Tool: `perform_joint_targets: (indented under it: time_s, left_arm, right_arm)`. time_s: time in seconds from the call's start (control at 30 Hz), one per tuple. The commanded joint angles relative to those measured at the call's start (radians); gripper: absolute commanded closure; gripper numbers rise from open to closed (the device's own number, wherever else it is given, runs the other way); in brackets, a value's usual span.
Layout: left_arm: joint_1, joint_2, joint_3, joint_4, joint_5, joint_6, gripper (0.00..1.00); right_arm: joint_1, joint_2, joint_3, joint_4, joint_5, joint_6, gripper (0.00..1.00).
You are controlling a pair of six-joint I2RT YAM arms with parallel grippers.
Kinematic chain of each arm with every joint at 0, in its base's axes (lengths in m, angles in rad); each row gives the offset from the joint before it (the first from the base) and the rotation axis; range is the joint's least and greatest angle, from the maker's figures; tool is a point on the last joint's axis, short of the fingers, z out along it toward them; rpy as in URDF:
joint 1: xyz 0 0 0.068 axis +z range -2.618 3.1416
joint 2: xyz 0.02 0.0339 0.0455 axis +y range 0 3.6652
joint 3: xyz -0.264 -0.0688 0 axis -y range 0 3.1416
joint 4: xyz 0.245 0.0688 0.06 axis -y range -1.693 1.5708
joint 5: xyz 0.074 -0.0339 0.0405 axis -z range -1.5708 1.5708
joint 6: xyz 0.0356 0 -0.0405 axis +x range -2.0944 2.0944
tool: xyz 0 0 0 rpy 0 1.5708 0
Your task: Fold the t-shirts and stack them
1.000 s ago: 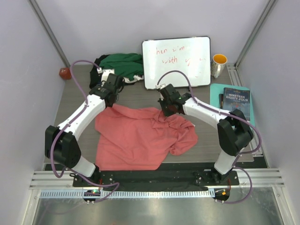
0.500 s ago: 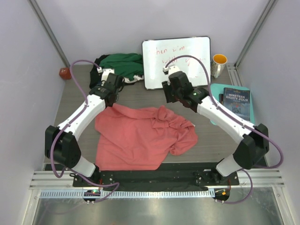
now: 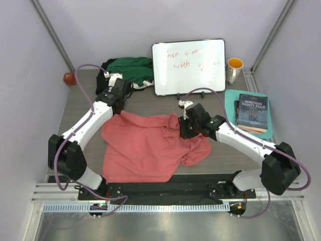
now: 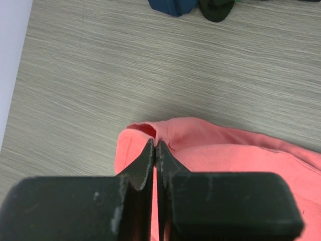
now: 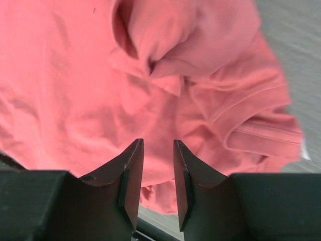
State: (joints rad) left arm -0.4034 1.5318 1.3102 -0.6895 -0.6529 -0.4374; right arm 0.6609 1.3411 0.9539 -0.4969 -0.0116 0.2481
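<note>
A salmon-pink t-shirt (image 3: 143, 150) lies spread and rumpled on the table, its right side bunched into folds. My left gripper (image 3: 120, 109) is shut on its far left corner; in the left wrist view the jaws (image 4: 156, 143) pinch the pink hem (image 4: 225, 150). My right gripper (image 3: 184, 129) hovers over the bunched right side, open, with pink cloth (image 5: 75, 75) below and nothing between its fingers (image 5: 134, 165). A heap of other t-shirts sits at the back left, dark green (image 3: 129, 68) on top, with black (image 3: 106, 65) and white (image 3: 144, 84) edges showing.
A white board (image 3: 189, 65) with red writing leans at the back. To its right stand a mug (image 3: 234, 69) and books (image 3: 252, 111) on a teal pad (image 3: 231, 96). A small red object (image 3: 69, 78) rests at the far left wall.
The right gripper rose from the bunched pink cloth, swung up toward the board, then came back down over the shirt's right side with open jaws. The left arm stayed put.
</note>
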Motion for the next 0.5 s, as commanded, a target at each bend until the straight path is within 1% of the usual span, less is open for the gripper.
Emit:
perform_joint_targets:
  time_s: [0.0, 0.2, 0.47]
  left_arm:
    - [0.008, -0.025, -0.003, 0.041, -0.002, 0.002, 1.00]
    - [0.008, -0.025, -0.008, 0.042, -0.004, 0.002, 1.00]
    - [0.008, -0.027, -0.012, 0.047, -0.001, 0.006, 1.00]
  right_arm:
    - [0.009, -0.048, -0.023, 0.104, -0.067, 0.045, 0.64]
    - [0.013, 0.003, -0.063, 0.150, -0.091, 0.056, 0.63]
    - [0.013, 0.055, -0.092, 0.224, -0.068, 0.053, 0.62]
